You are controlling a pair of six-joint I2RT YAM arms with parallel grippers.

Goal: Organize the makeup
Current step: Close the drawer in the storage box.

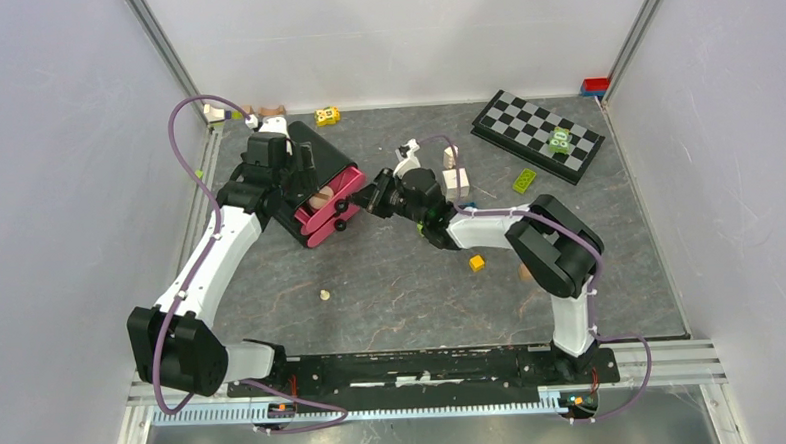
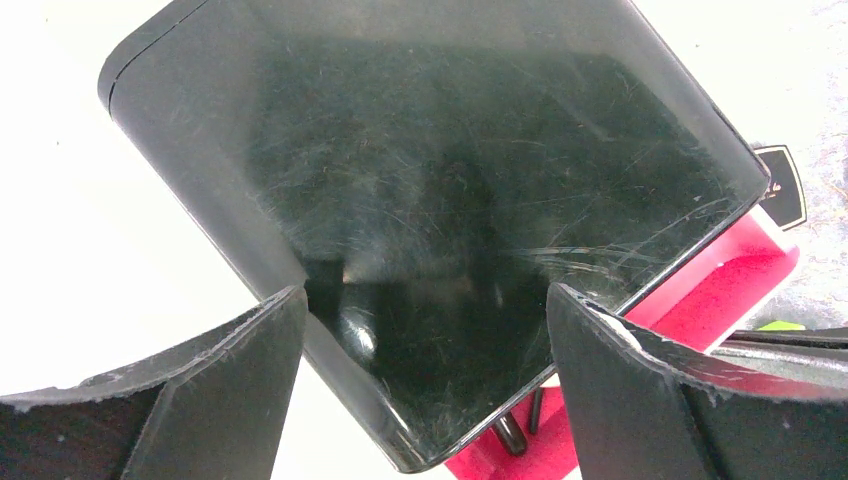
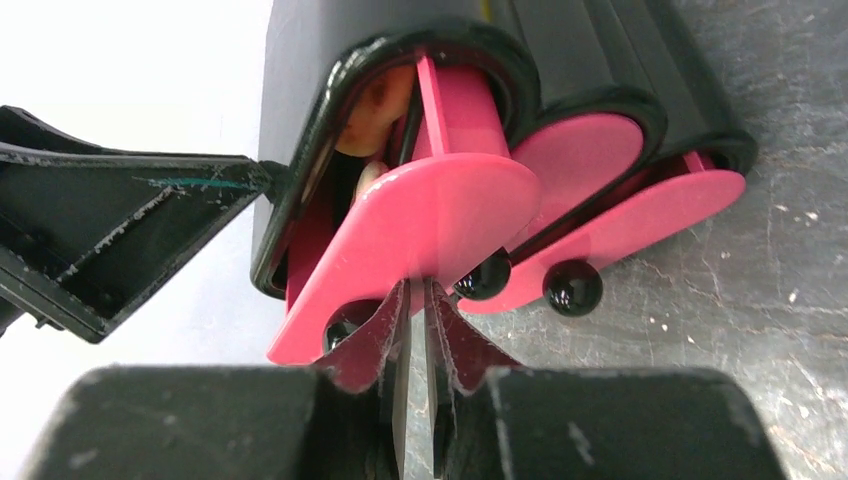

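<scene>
While the left gripper (image 2: 425,300) stands spread wide against the glossy black plastic case lid (image 2: 430,150), the right gripper (image 3: 415,295) is pinched almost closed on the edge of the top fanned-out pink tray (image 3: 440,220). Peach round puff (image 3: 372,100) sits inside the case's upper compartment, case lying left of centre on the grey tabletop (image 1: 392,282)

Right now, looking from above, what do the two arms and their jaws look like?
The left arm and right arm match: white tube-like links between bulky black joint housings. A purple cable loops along each one. The jaws are black plastic wedges, two per arm, with scuffed, whitish edges.
</scene>
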